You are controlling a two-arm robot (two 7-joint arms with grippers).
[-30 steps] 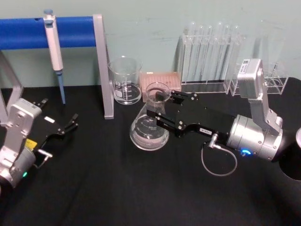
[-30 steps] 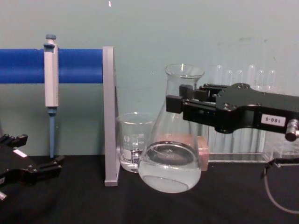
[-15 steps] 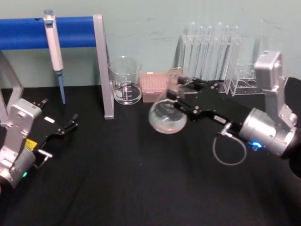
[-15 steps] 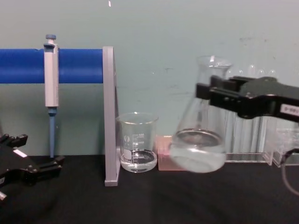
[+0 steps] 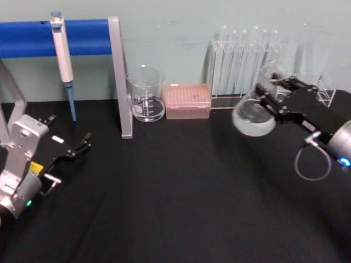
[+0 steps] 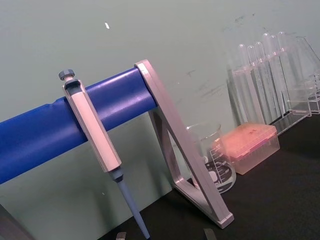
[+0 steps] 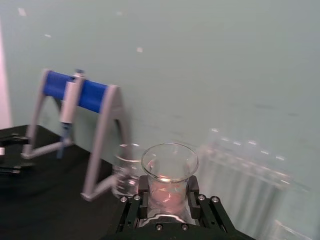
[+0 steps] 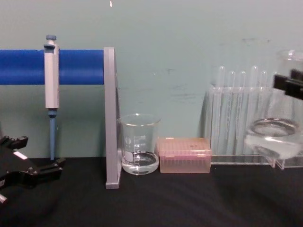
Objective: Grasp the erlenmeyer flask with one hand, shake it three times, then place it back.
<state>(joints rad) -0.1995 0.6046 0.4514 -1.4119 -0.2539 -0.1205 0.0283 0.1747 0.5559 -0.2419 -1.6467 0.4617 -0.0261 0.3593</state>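
**Flask aloft in the right gripper, far right of table**

Head view: the right gripper (image 5: 272,92) is clamping the neck of the erlenmeyer flask (image 5: 253,116). It is carrying the flask tilted in the air over the far right part of the table (image 5: 175,208), just in front of the test tube rack (image 5: 244,60). The left gripper (image 5: 70,128) is hovering near the left edge, jaws apart, empty.

Left wrist view: the beaker (image 6: 218,160) and pink tip box (image 6: 250,145) are standing along the far edge, well apart from the work.

Right wrist view: the jaws are pressing both sides of the neck, just under the flared rim. The glass is clear and the mouth open.

Chest view: the wide conical base is showing clear liquid, possibly sloshing; blur is making that hard to judge.

Judgement: thin, slick, breakable glass, bottom-heavy with liquid. The neck under the lip looks the soundest hold, since the flare is guarding against slip.
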